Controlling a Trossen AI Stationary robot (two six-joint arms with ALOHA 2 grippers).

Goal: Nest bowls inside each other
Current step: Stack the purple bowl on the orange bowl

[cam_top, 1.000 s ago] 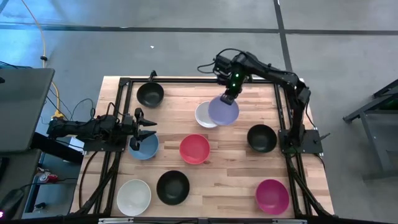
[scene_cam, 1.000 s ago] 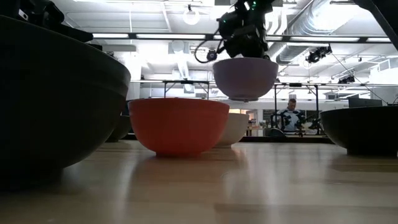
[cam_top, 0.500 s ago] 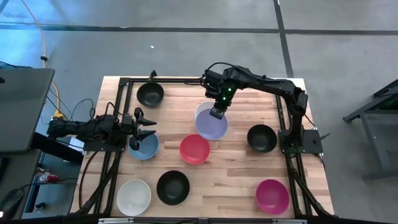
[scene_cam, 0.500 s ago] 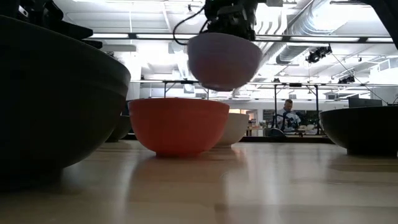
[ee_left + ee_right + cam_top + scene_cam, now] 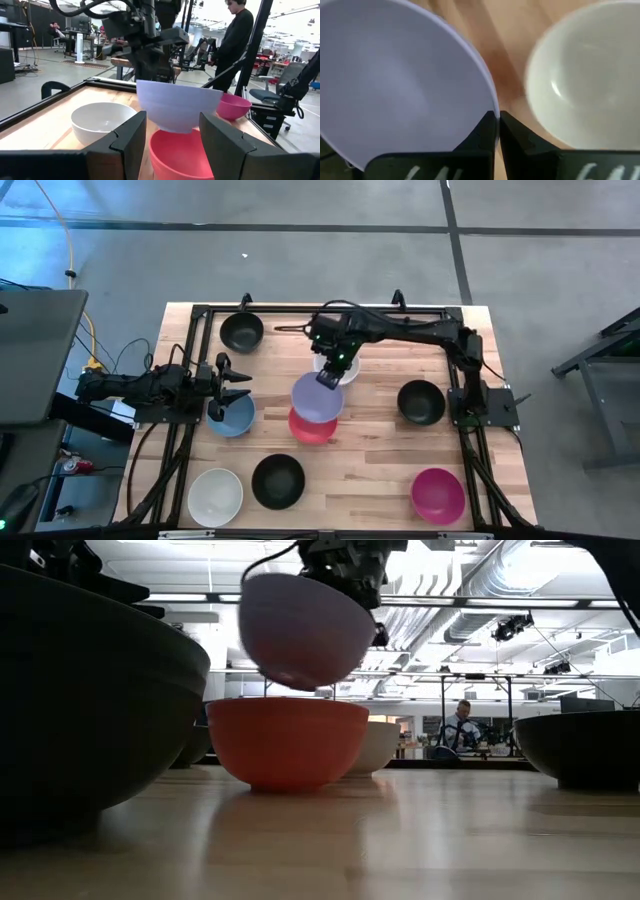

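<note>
The red bowl sits mid-tabletop, and the lavender bowl hangs tilted just above it, clear of its rim. The right gripper pinches the lavender bowl's rim, fingers pressed together on it, with a white bowl just beyond. Beside the red bowl, the left gripper waits spread over the blue bowl.

One bowl is held in the air directly above a second bowl at the counter centre; a third bowl sits just behind them.
</note>
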